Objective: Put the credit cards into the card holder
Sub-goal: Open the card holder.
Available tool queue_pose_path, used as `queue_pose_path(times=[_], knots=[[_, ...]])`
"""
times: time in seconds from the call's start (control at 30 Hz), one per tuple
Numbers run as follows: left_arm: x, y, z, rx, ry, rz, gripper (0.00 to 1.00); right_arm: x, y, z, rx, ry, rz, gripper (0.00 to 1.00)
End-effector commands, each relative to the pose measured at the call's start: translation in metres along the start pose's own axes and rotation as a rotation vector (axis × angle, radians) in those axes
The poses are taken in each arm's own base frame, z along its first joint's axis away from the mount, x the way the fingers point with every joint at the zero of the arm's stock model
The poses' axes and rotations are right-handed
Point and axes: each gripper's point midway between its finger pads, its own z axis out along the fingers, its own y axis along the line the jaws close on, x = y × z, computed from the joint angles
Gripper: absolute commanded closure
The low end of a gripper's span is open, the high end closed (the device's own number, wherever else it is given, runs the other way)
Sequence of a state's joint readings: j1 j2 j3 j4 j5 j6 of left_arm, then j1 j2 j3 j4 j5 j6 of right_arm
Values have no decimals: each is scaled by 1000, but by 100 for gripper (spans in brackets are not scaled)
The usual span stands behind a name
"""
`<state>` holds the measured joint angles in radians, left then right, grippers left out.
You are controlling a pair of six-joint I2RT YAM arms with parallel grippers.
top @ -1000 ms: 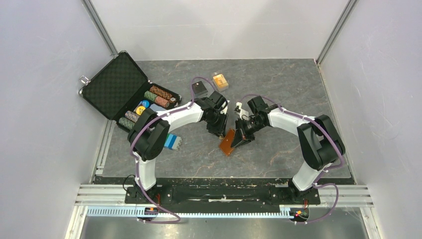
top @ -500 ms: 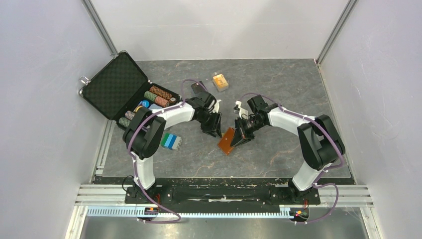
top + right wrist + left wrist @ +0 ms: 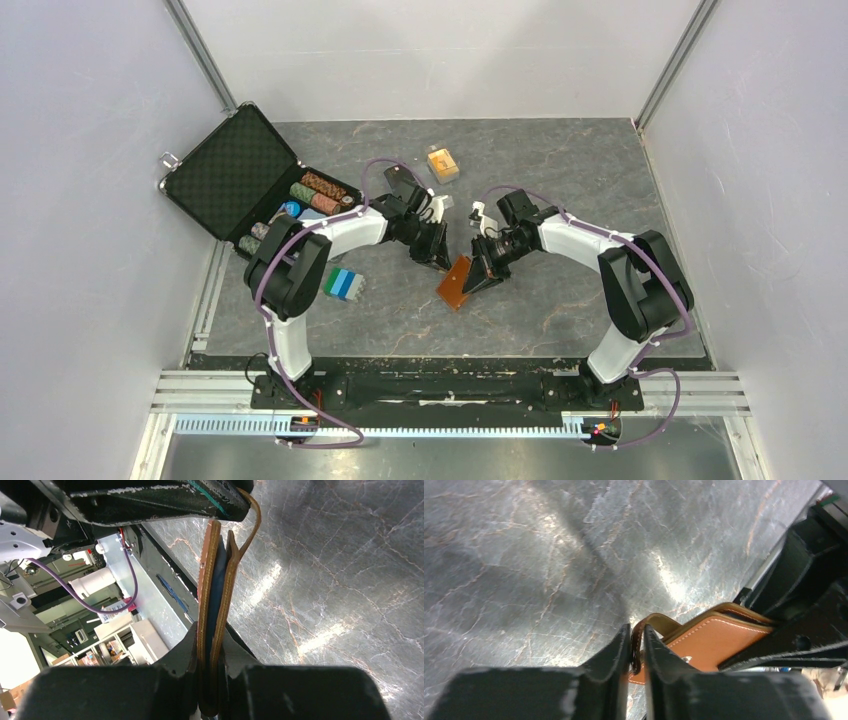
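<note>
From above, the right tool [image 3: 486, 272] is covering the right edge of the card holder [image 3: 455, 288], whose snap tab is showing too small to read; in the left wrist view the left tool [image 3: 636, 636] is hiding its near corner

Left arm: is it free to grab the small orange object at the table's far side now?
Probably not yet: the left gripper is shut on the snap tab of the tan-brown leather wallet, so it must let go first.
</note>
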<state>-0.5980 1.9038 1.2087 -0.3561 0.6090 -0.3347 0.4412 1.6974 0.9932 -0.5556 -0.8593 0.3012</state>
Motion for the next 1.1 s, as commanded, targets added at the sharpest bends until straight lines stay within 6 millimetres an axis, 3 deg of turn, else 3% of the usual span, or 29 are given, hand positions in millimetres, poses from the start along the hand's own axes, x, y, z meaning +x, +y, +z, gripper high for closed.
queue_pose_path(times=[0.0, 0.03, 0.13, 0.2, 0.4, 0.53, 0.73, 0.9, 1.07], knots=[[-12, -29, -11, 105, -41, 77, 90, -17, 17, -6, -37, -44, -84, 100], [-13, -30, -12, 102, -45, 81, 96, -18, 18, -6, -37, -46, -88, 100], [-18, -32, -22, 75, -57, 100, 98, -23, 19, -8, -33, -56, -112, 100], [-25, -36, -34, 51, -75, 133, 98, -28, 22, -11, -28, -66, -147, 92], [-46, -69, -87, 6, -129, 282, 98, -58, 27, -40, 90, -174, -309, 41], [-57, -92, -123, -5, -164, 397, 98, -88, 49, -73, 53, -325, -387, 23], [-71, -123, -159, 7, -218, 479, 98, -120, 80, -118, -9, -535, -506, 15], [-77, -129, -174, -22, -233, 532, 98, -128, 103, -135, -39, -604, -588, 14], [-73, -123, -175, -53, -180, 531, 98, -127, 114, -145, -25, -632, -669, 14]])
